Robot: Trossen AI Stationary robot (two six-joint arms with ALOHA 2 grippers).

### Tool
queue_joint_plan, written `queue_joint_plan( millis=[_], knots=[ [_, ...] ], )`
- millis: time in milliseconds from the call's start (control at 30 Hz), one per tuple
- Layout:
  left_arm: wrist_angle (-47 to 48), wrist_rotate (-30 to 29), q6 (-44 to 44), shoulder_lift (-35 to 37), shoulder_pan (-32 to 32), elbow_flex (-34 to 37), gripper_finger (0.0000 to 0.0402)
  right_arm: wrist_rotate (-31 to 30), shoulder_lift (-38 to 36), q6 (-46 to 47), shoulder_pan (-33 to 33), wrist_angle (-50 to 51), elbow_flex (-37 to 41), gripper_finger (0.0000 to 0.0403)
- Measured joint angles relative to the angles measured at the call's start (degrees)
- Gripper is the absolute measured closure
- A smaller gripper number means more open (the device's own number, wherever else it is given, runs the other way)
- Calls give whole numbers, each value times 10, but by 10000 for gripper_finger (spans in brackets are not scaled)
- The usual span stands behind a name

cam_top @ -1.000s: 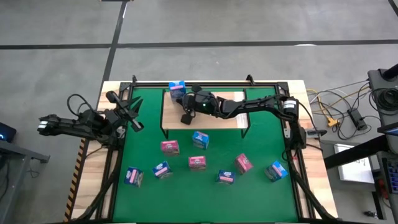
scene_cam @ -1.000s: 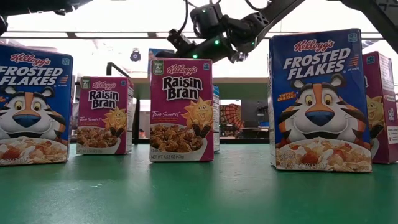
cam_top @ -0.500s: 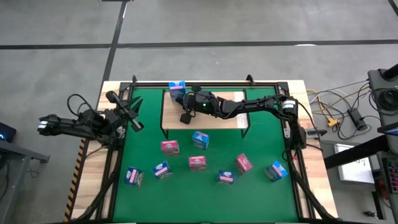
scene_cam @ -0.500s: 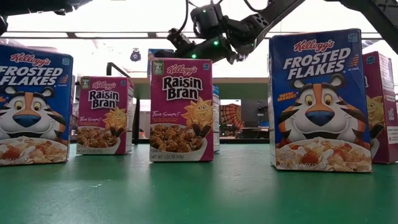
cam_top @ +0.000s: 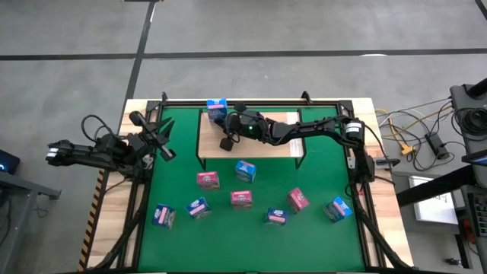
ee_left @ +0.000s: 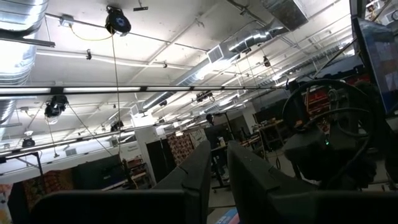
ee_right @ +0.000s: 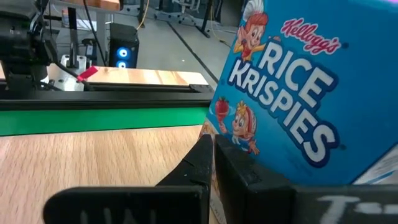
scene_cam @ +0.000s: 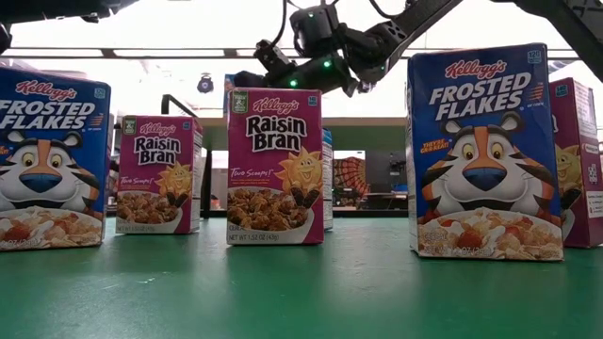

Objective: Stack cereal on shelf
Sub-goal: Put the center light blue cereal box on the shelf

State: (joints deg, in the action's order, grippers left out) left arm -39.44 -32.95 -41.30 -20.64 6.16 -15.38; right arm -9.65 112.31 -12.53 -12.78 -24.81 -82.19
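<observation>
The shelf point(cam_top: 251, 137) is a flat board of light wood with lines of grain in it and a thin black metal rim. It sits at the back of the green mat point(cam_top: 251, 228), which covers most of the pale wooden table point(cam_top: 384, 228).

The right end effector point(cam_top: 226, 120) reaches over the shelf from the right side. Its two dark fingers point(ee_right: 208, 163) are pressed tight together with nothing between them. The tips are right up against a light blue Rice Krispies box point(cam_top: 217, 109) that stands at the back left corner of the shelf. The box is smooth printed cardboard with square corners, and it leans a bit in the right wrist view.

The left end effector point(cam_top: 164, 142) waits by the left edge of the mat, well away from the boxes. Its dark flat fingers point(ee_left: 199, 177) are almost closed, with only a thin gap, and they hold nothing.

Eight more small boxes stand on the mat in front of the shelf. A pink Raisin Bran box point(scene_cam: 274, 166) has a sun on it. A dark blue Frosted Flakes box point(scene_cam: 484, 151) has a tiger on it. All of them are smooth little cardboard blocks.
</observation>
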Motion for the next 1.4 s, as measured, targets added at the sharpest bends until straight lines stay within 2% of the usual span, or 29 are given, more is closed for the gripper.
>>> queue_joint_plan(
  millis=[567, 767, 1033, 1200, 1400],
  knots=[
    [-1, 0, 0, 0, 0, 0, 364, -10, -2, 7, 3, 1, 0, 394],
    [0, 0, 0, 0, 0, 0, 364, -9, -49, 28, 18, 74, 0, 394],
    [0, 0, 0, 0, 0, 0, 364, -9, -123, 58, 6, 236, 0, 394],
    [-2, 0, 0, 0, 0, 0, 364, -10, -128, 55, -23, 262, 0, 394],
    [-4, 0, 0, 0, 0, 0, 364, -8, -109, 62, -57, 237, 0, 394]
  ],
)
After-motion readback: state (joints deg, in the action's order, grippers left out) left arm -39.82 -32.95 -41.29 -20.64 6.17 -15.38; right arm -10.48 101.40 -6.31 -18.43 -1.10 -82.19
